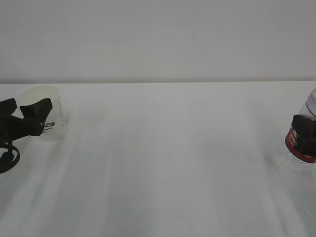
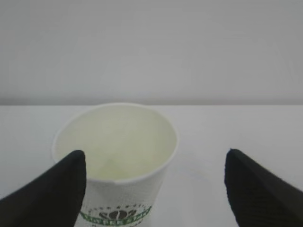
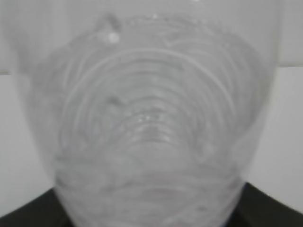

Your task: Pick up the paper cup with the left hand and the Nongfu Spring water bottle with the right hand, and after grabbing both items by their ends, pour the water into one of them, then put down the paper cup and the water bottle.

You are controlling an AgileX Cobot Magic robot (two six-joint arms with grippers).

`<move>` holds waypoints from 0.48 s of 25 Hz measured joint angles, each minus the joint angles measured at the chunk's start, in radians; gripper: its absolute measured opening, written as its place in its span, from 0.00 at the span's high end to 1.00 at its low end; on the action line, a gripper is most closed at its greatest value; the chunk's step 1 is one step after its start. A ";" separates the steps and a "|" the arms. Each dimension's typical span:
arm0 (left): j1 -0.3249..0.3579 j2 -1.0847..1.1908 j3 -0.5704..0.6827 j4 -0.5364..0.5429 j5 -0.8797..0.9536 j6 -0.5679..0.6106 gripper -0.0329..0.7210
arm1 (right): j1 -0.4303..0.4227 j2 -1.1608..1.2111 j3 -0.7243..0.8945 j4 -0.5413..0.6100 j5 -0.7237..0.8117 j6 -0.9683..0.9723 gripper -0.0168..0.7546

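Left hand [image 2: 151, 189] is moving, wide open, at the paper cup [image 2: 116, 156], green logo unreadable; right hand [image 1: 305, 129] is gripping the red-labelled water bottle [image 1: 298, 140].

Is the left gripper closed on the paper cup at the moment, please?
No: in the left wrist view the left gripper is open, with a clear gap between its right finger and the paper cup.

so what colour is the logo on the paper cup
Green, printed on the white paper cup; it shows best in the left wrist view.
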 joint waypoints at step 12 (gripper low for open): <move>0.000 0.129 -0.001 -0.024 -0.006 0.000 0.05 | 0.000 0.000 0.000 0.000 0.000 0.000 0.44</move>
